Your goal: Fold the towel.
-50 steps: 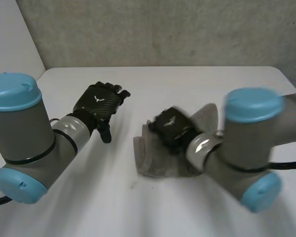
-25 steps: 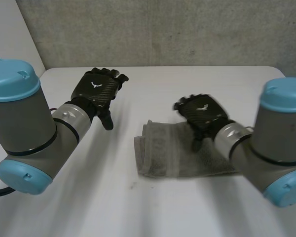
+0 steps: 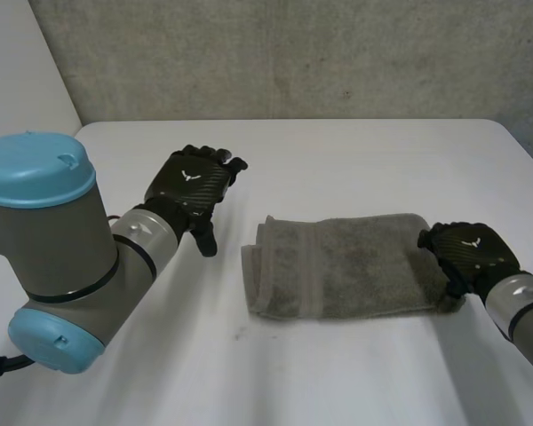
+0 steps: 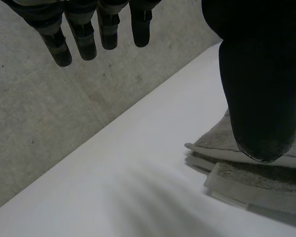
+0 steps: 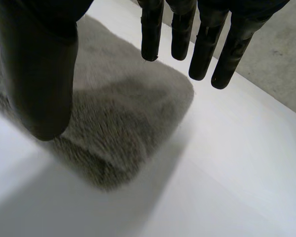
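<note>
The white desk (image 3: 338, 151) ran back to a rough grey concrete wall (image 3: 293, 53). The left arm (image 3: 62, 240) reached in over the desk's left half, and the right arm (image 3: 524, 311) came in low from the right corner.

The grey terry towel (image 3: 346, 275) lay flat near the middle of the desk, already doubled into a long band running left to right. Its left end showed stacked, slightly uneven hemmed edges, plain in the left wrist view (image 4: 266, 173). Its right end was a rounded, thicker fold (image 5: 118, 113).

The left hand (image 3: 191, 186) hung above bare desk, near the towel's left end but apart from it. Its fingers (image 4: 84, 42) were straight and spread, holding nothing. The right hand (image 3: 466, 253) sat at the towel's right end. Its fingers (image 5: 202, 49) were straight and parted from the thumb (image 5: 44, 74), over the far corner, with no cloth pinched. Whether the palm rested on the pile could not be told.

The towel looked light, soft and limp, so it would likely sag and slide apart in layers if lifted by one point. Its nap should grip well rather than slip. A sound hold would probably be a pinch through every layer at the two corners of a short end, carried across to the other end.
</note>
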Controlling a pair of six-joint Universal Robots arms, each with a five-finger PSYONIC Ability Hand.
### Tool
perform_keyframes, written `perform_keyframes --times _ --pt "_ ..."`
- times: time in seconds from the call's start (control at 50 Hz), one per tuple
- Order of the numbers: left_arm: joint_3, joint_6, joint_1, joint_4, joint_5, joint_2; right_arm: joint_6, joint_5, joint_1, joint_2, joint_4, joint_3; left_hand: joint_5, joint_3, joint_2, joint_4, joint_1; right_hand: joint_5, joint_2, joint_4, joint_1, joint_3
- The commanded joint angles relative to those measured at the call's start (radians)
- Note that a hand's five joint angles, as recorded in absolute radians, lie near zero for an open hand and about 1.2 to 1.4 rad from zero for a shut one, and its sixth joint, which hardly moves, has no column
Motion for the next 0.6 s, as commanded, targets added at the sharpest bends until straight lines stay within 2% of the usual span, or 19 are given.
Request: perform_keyframes --times 0.02,0.06,0.1,0.12,0.14,0.16,0.2,0.4,0.48,0.52,0.54,0.58,0.6 --pt "0.011 -0.095 -0.005 -0.001 0.002 -0.003 -0.089 -0.049 -0.067 0.003 -0.061 0.079 -0.035 0.009 0.009 0.008 0.002 0.075 0.121 0.094 0.098 0.100" --pt "0.011 -0.112 -0.005 -0.001 0.002 -0.002 -0.097 -0.052 -0.070 0.008 -0.065 0.084 -0.035 0.009 0.009 0.008 0.002 0.152 0.198 0.170 0.175 0.177" --pt "0.011 -0.121 -0.007 -0.001 0.002 -0.002 -0.105 -0.054 -0.070 0.026 -0.090 0.082 -0.035 0.009 0.009 0.008 0.002 0.388 0.435 0.407 0.411 0.414" --pt "0.011 -0.122 -0.007 -0.001 0.002 -0.002 -0.105 -0.054 -0.070 0.026 -0.090 0.082 -0.035 0.009 0.009 0.008 0.002 0.390 0.436 0.408 0.413 0.415" --pt "0.009 -0.123 -0.007 -0.001 0.002 -0.002 -0.105 -0.055 -0.070 0.032 -0.104 0.079 -0.035 0.009 0.009 0.008 0.002 0.599 0.645 0.618 0.622 0.624" --pt "0.009 -0.123 -0.007 -0.001 0.002 -0.002 -0.105 -0.055 -0.070 0.032 -0.104 0.079 -0.035 0.009 0.009 0.008 0.002 0.601 0.647 0.620 0.624 0.626" --pt "0.009 -0.123 -0.010 -0.001 0.000 -0.002 -0.105 -0.054 -0.070 0.038 -0.116 0.067 -0.035 0.009 0.009 0.008 0.002 0.998 1.044 1.016 1.021 1.023" --pt "-0.003 -0.125 -0.010 -0.003 -0.001 0.010 -0.095 -0.048 -0.041 0.031 -0.113 -0.008 -0.035 0.009 0.009 0.008 0.002 0.999 1.046 1.018 1.022 1.025" --pt "-0.006 -0.125 -0.008 -0.003 -0.003 0.013 -0.082 -0.046 0.050 0.026 -0.108 -0.053 -0.035 0.009 0.009 0.008 0.002 0.999 1.046 1.018 1.022 1.025" --pt "-0.007 -0.125 -0.007 -0.006 -0.004 0.015 -0.063 -0.042 0.158 0.026 -0.105 -0.115 -0.035 0.009 0.009 0.008 0.002 0.999 1.046 1.018 1.022 1.025" --pt "-0.007 -0.125 -0.007 -0.006 -0.004 0.015 -0.063 -0.042 0.159 0.026 -0.105 -0.115 -0.035 0.009 0.009 0.008 0.002 0.999 1.046 1.018 1.022 1.025" --pt "-0.007 -0.125 -0.002 -0.006 -0.004 0.023 -0.037 -0.049 0.246 0.031 -0.104 -0.173 -0.035 0.009 0.009 0.008 0.002 0.999 1.046 1.018 1.022 1.025" --pt "-0.007 -0.125 -0.002 -0.006 -0.004 0.023 -0.037 -0.049 0.246 0.031 -0.104 -0.174 -0.035 0.009 0.009 0.008 0.002 0.999 1.046 1.018 1.022 1.025"
